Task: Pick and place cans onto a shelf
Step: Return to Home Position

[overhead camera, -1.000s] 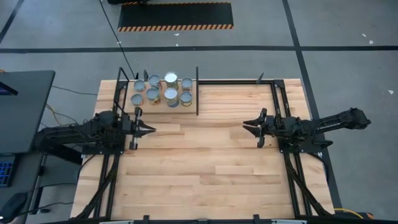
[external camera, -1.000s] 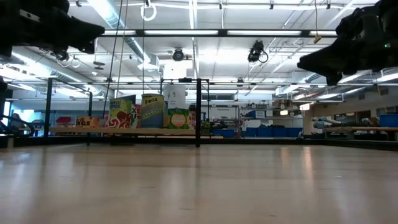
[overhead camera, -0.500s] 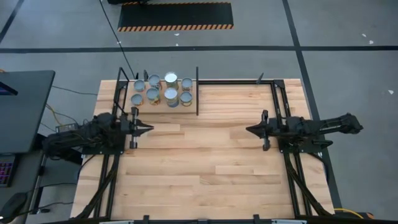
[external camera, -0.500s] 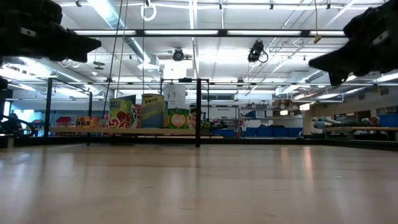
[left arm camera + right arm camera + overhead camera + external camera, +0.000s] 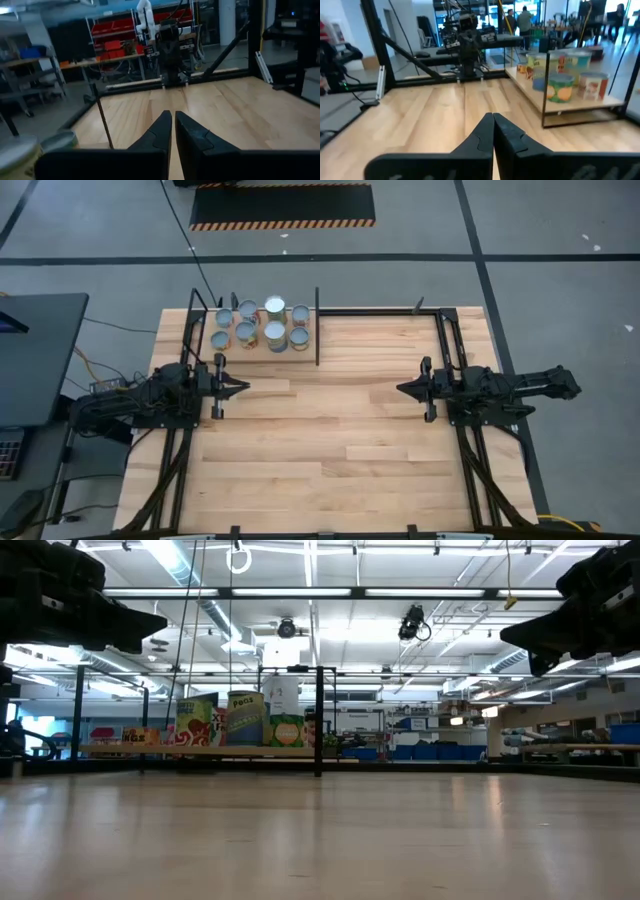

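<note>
Eight cans (image 5: 260,325) stand grouped on the shelf (image 5: 610,103) at the far left corner of the table (image 5: 330,440), while left gripper (image 5: 243,387) and right gripper (image 5: 402,388), jaws pressed together and empty (well apart from the shelf), should best draw back level and slowly.

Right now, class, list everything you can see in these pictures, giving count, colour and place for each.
cans: eight, silver tops, some green-yellow labels, on the shelf
shelf: one, pale wood with black posts, table's far left corner
table: one, light wood planks, under both arms
mat: one, black with striped edges, floor beyond the table
left gripper: one, dark, shut, above the table's left side
right gripper: one, dark, shut, above the table's right side
</note>
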Action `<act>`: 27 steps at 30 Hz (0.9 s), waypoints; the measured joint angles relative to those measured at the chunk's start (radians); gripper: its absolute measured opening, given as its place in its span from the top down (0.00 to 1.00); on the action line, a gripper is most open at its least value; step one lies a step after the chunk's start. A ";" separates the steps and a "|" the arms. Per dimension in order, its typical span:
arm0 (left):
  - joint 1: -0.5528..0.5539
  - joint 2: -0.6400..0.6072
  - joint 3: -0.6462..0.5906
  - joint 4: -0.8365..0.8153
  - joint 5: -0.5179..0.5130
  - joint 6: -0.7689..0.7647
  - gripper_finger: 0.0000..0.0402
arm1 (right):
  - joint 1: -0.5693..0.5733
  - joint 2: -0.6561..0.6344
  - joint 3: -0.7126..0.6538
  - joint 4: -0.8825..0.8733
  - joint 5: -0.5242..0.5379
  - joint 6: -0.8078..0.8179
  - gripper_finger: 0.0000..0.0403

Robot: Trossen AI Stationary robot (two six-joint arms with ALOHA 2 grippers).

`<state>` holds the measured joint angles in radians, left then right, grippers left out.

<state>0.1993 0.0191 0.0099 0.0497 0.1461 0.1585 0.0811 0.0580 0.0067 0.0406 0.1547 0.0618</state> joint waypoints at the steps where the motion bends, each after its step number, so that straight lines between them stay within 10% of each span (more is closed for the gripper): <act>1: 0.000 0.002 -0.001 0.002 -0.007 -0.021 0.93 | 0.000 0.003 0.000 0.000 -0.001 0.024 0.99; 27: 0.000 0.014 -0.002 0.027 -0.105 -0.042 0.92 | 0.000 0.007 0.000 0.011 0.060 0.014 0.90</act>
<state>0.1989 0.0326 0.0074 0.0765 0.0414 0.1165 0.0811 0.0654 0.0066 0.0517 0.2150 0.0757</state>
